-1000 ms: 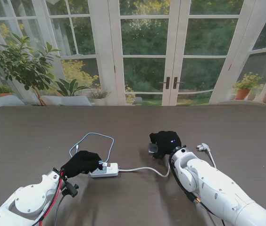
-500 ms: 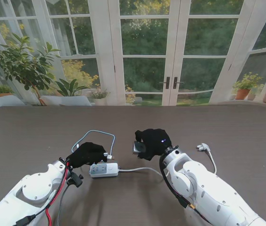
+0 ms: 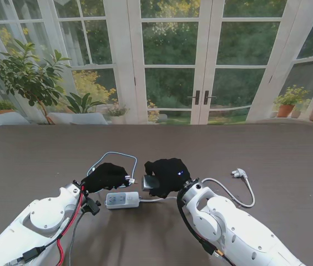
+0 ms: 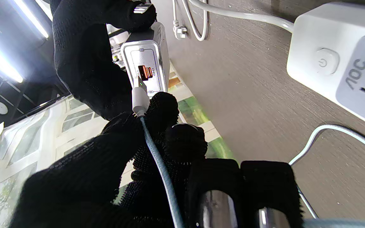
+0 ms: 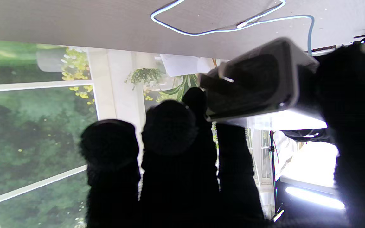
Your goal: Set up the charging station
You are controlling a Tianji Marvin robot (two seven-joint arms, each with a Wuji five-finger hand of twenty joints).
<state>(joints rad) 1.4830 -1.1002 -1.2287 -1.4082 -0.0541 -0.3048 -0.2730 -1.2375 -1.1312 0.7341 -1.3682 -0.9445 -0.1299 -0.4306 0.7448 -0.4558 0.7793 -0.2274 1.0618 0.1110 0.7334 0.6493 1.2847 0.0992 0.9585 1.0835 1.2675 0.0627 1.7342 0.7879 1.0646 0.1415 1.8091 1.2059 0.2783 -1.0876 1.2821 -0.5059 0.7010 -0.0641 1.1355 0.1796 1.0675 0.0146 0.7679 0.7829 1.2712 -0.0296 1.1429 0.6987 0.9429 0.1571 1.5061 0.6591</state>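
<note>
One power strip [image 3: 122, 199] lies on the table [image 3: 289, 149]. Left hand [image 3: 107, 176] pinches one cable plug [image 4: 140, 98]; at its 3 o'clock, right hand [image 3: 167, 175] clamps one charger [image 3: 150, 183].

Your dark wood-grain table [image 3: 45, 149], with cables and a strip down on it.
You've got the white power strip [image 3: 122, 200] lying flat near your edge, its white cord [image 3: 231, 195] curving right to a plug [image 3: 238, 173] resting on the top, and a pale blue cable [image 3: 112, 157] looping just beyond the strip.
</note>
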